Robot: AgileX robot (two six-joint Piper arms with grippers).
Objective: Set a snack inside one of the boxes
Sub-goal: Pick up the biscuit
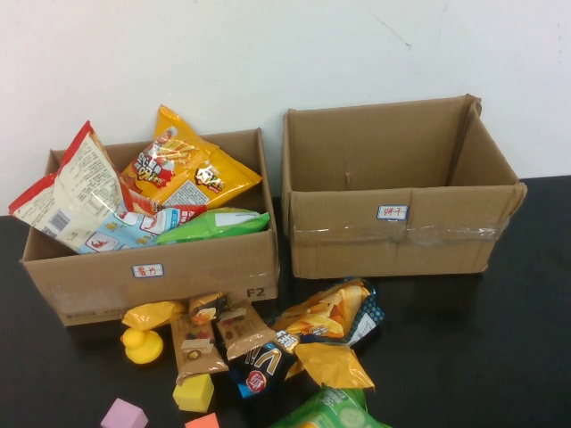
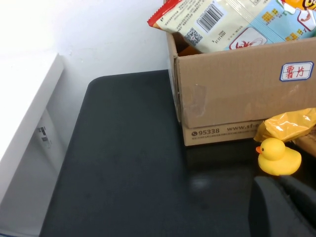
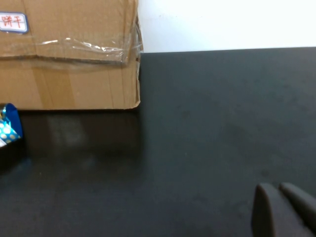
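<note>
Several loose snack packets lie on the black table in front of two cardboard boxes: an orange chip bag [image 1: 330, 316], brown packets [image 1: 243, 332], a black packet [image 1: 260, 366], a yellow packet [image 1: 332, 364] and a green bag [image 1: 335, 412]. The left box [image 1: 152, 276] holds several snack bags. The right box [image 1: 393, 241] looks empty. Neither gripper shows in the high view. My left gripper [image 2: 279, 183] is shut and empty, well above the table near the duck [image 2: 279, 157] and left box [image 2: 232, 98]. My right gripper [image 3: 276, 190] is shut and empty, to the right of the right box [image 3: 69, 74].
A yellow rubber duck [image 1: 143, 344] sits by the left box's front. A yellow cube [image 1: 194, 392], a purple block [image 1: 123, 415] and an orange block [image 1: 203, 421] lie near the front edge. A white wall stands behind the boxes.
</note>
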